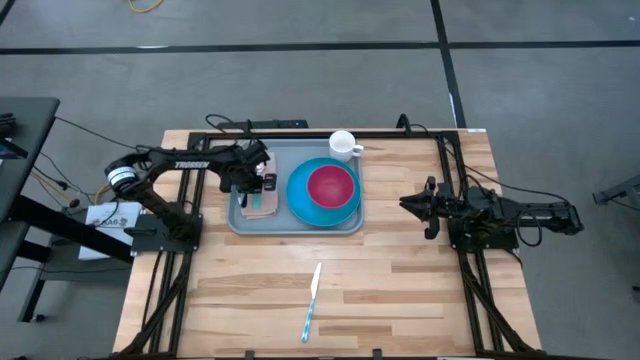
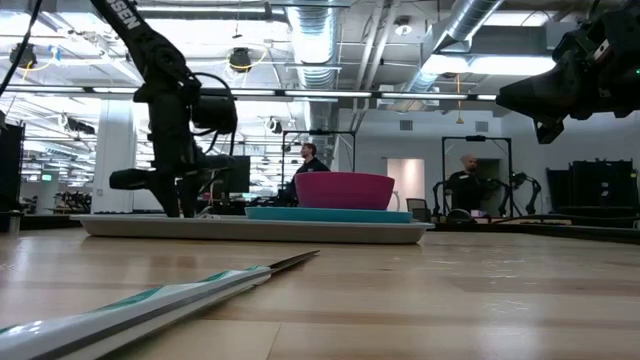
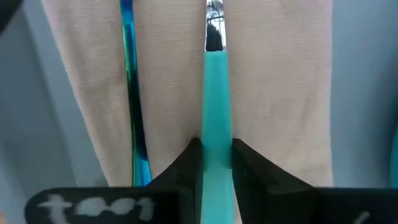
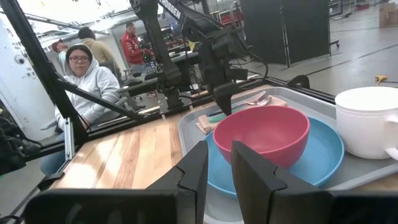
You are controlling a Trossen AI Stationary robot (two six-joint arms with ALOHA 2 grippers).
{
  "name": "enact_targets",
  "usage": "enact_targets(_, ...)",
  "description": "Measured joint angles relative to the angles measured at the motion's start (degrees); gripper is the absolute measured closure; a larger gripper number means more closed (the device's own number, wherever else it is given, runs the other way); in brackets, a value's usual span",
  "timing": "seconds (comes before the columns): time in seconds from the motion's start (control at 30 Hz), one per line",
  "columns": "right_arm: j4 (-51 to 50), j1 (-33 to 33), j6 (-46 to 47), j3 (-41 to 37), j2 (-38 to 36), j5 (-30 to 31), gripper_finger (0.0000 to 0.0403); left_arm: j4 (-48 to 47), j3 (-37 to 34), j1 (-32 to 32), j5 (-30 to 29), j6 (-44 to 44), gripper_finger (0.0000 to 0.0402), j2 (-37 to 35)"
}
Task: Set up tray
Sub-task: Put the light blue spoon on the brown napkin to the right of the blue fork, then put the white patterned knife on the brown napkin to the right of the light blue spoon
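The light-grey tray (image 1: 245, 222) lies mid-table with a blue plate (image 1: 300, 207) on it and a pink bowl (image 1: 331, 185) on the plate. On the tray's left part lies a tan napkin (image 3: 280, 93) with a blue-handled utensil (image 3: 132, 112) resting on it. My left gripper (image 1: 258, 188) stands over the napkin, pointing down, shut on a teal-handled utensil (image 3: 216, 93). My right gripper (image 1: 405, 204) waits at the right, level, open, with nothing between its fingers (image 4: 199, 168). My left gripper pinches the teal handle (image 3: 216, 124) between its two fingers, which come from above and lie across it. The utensil runs along the napkin, parallel to the blue-handled one, its metal end (image 3: 214, 18) pointing away from the fingers. Whether it rests on the napkin I cannot tell.
A white mug (image 1: 343, 145) stands on the tray at its far edge. A teal-handled knife (image 1: 312, 300) lies on the bare wood toward the near edge. People sit and stand in the room beyond the table.
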Motion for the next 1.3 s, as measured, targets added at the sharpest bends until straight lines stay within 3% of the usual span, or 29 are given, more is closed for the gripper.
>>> enact_targets(0.23, 0.0, 0.0, -0.01, 0.0, 0.0, 0.0, 0.0339, 0.19, 0.93, 0.04, -1.0, 0.94, 0.0242, 0.25)
enact_targets(0.37, 0.0, -0.01, -0.01, 0.0, 0.0, 0.0, 0.0339, -0.53, 2.84, 0.08, -2.23, 3.11, 0.0194, 0.45)
enact_targets(0.53, 0.0, 0.02, -0.02, 0.0, 0.0, 0.0, 0.0339, -1.66, 6.33, -0.14, -6.01, 3.51, 0.0173, -0.99)
enact_targets(0.83, 0.0, -0.01, 0.0, 0.0, 0.0, 0.02, 0.0339, -8.66, 14.21, -2.23, -8.71, 3.02, 0.0178, -8.84)
enact_targets(1.03, 0.0, 0.02, 0.0, 0.0, 0.0, 0.0, 0.0339, -10.15, 19.88, -11.69, -11.97, 0.0, 0.0178, -16.3)
enact_targets(1.3, -0.04, 0.0, 0.0, 0.0, 0.01, 0.0, 0.0339, -9.87, 26.3, -33.38, -17.42, -14.99, 0.0178, -18.01)
